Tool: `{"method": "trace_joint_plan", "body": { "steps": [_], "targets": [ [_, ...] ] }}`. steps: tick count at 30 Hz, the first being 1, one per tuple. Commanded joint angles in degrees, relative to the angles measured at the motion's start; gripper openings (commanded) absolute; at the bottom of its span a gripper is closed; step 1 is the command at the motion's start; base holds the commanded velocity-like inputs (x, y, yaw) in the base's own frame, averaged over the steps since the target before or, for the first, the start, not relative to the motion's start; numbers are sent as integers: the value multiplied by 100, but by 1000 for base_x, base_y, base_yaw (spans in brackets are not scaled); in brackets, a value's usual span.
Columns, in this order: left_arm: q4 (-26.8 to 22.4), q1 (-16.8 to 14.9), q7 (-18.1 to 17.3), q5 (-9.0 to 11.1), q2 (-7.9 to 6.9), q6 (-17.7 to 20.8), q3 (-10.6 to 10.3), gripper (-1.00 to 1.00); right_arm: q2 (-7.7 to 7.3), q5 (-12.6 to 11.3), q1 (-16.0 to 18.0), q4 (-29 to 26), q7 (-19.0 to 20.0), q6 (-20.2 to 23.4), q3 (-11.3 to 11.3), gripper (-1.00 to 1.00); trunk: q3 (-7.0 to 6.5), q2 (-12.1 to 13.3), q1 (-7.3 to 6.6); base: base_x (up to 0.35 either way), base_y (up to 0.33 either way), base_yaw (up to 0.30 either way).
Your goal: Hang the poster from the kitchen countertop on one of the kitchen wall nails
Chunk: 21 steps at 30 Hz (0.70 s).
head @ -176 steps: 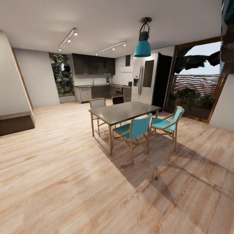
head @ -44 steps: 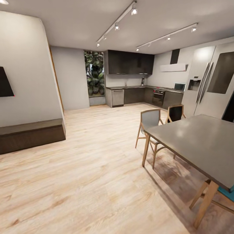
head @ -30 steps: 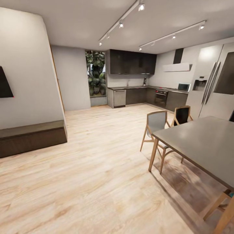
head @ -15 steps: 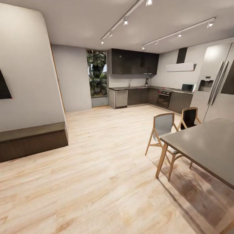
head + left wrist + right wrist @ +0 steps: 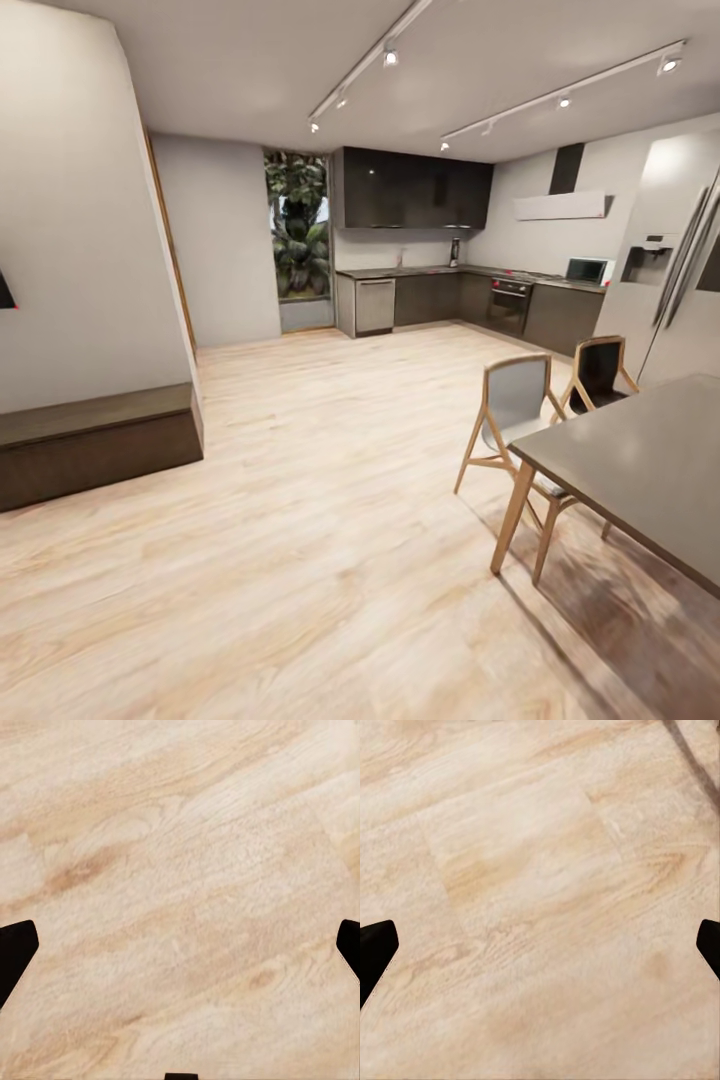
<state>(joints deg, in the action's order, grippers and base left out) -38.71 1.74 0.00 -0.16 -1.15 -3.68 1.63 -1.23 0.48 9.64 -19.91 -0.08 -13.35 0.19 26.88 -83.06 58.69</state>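
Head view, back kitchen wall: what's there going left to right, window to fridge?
Window with plants → dishwasher → kitchen countertop → oven → microwave → fridge. The poster can't be made out at this range.

Surfaces: pale wood floor, matt walls, glossy dark kitchen fronts.

Floor (image 5: pixel 330 480): light wood-grain planks, smooth, soft satin sheen; grain and knots clear in both wrist views. Walls (image 5: pixel 80 250) and ceiling (image 5: pixel 250 70): plain matt white. Low bench (image 5: pixel 95 450): dark brown wood, matt. Dining table top (image 5: pixel 640 460): grey, smooth, dull sheen, on light wood legs. Near chair (image 5: pixel 512 400): light wood frame, grey matt back, cloth-like. Upper cabinets (image 5: pixel 410 190): black, glossy, reflecting. Fridge (image 5: pixel 670 290): pale brushed-metal look, faint gloss. Kitchen countertop (image 5: pixel 440 271): thin dark grey slab, far off, finish unclear. Pincer fingertips (image 5: pixel 15 952): black, matt.
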Motion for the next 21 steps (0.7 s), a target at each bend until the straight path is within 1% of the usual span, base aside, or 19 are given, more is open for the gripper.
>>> {"method": "trace_joint_plan", "body": {
  "steps": [1,8,17,21],
  "targets": [
    [-5,1,0,-2,-1,-10,4,100,0,5,3,5,-1,-18,1,100,5,-2,4,339,1,0],
    [-5,1,0,5,-64,-10,4,100,0,5,3,5,-1,-18,3,100,5,-2,4,327,0,0],
    [-5,1,6,5,-70,1,-3,100,-1,5,3,5,-1,-21,0,100,5,-2,4,92,0,0],
    [-5,1,8,3,-70,12,-4,100,-7,5,3,5,-1,-21,-7,100,5,-2,4,255,0,0]
  ]
}}
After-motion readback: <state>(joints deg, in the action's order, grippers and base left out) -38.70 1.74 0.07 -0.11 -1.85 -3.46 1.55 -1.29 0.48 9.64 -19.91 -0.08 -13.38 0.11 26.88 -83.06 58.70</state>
